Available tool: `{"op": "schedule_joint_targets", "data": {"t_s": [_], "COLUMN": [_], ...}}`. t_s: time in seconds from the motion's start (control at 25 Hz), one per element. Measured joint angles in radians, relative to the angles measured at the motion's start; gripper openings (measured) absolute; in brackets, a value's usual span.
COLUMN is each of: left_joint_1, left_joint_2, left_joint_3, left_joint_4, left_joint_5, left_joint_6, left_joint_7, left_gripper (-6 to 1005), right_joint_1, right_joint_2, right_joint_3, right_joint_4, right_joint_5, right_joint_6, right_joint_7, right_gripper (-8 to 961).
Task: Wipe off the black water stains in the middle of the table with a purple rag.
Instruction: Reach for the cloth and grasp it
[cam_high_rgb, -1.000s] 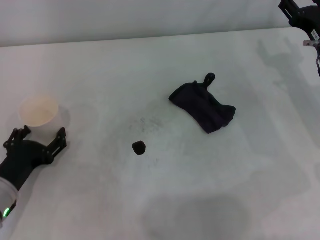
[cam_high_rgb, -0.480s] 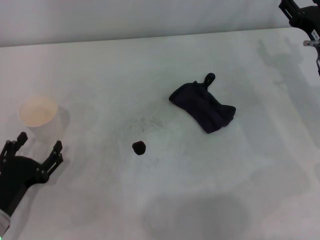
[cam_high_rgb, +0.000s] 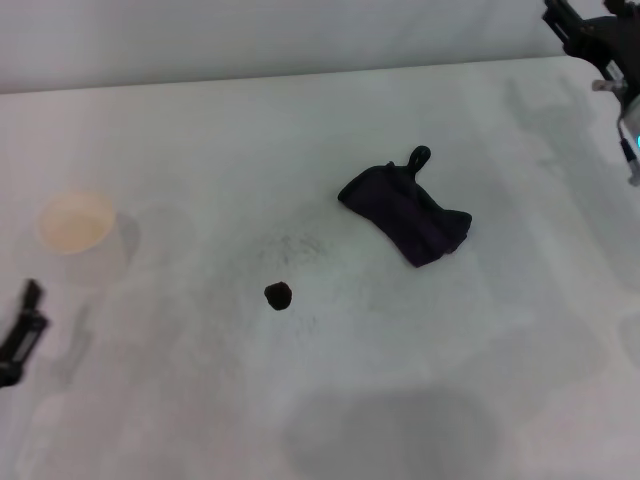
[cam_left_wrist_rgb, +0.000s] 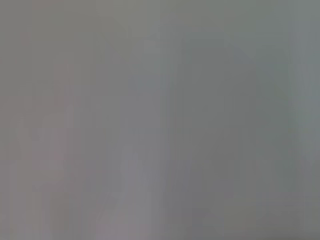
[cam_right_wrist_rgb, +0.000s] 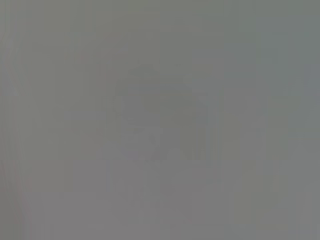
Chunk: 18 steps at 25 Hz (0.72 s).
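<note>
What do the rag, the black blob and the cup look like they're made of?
Purple rag: soft woven cloth, matte, judging by its folds and corner loop. Black water stains: one small glossy blob, probably liquid or gel; unclear which. Cup: pale, matte, likely paper or thin plastic. Table: white, matte, hard-looking.

Open table (cam_high_rgb: 330, 400) all around purple rag (cam_high_rgb: 405, 212) and black water stains (cam_high_rgb: 278, 295); paper cup (cam_high_rgb: 77, 232) far left.
</note>
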Motion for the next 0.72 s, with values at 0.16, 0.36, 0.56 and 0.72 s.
{"op": "schedule_joint_targets", "data": {"t_s": [0.16, 0.36, 0.56, 0.72], "left_joint_1": [0.014, -0.006, -0.05, -0.083], "left_joint_2": [-0.001, 0.004, 0.005, 0.006], "left_joint_3": [0.0, 0.0, 0.0, -0.001], "left_joint_4": [-0.001, -0.013, -0.048, -0.065], "left_joint_5": [-0.133, -0.273, -0.352, -0.363], "left_joint_6": [0.033, 0.001, -0.077, -0.117], "left_joint_7": [-0.008, -0.04, -0.076, -0.092], "left_gripper": [872, 872, 872, 872], "right_joint_1": [0.016, 0.02, 0.005, -0.007], "right_joint_2": [0.0, -0.001, -0.021, -0.02], "right_joint_3": [-0.07, -0.28, -0.628, -0.759], "right_joint_4": [-0.013, -0.157, -0.459, -0.661], "right_joint_5": [-0.064, -0.193, -0.349, -0.616], "right_joint_6": [-0.023, -0.147, -0.457, -0.677], "right_joint_7": [0.129, 0.281, 0.613, 0.876], "right_gripper": [854, 854, 854, 853]}}
